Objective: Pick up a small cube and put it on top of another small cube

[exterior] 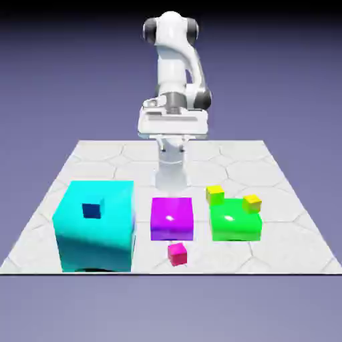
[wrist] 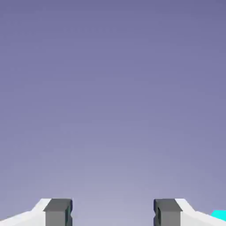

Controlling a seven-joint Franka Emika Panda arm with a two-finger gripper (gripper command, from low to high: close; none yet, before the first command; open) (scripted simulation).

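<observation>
Holding gripper [wrist: 113,212] above table [exterior: 143,257], fingertips wide apart, nothing between. Seeing pink cube [exterior: 177,254] lying on table, near purple block [exterior: 172,219]. Lemon-yellow cube [exterior: 215,195] showing by green block [exterior: 235,220]; contact unclear.

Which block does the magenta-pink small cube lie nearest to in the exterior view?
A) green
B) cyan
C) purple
C: the pink cube sits just in front of the purple block, with the cyan and green blocks farther off to either side.
</observation>
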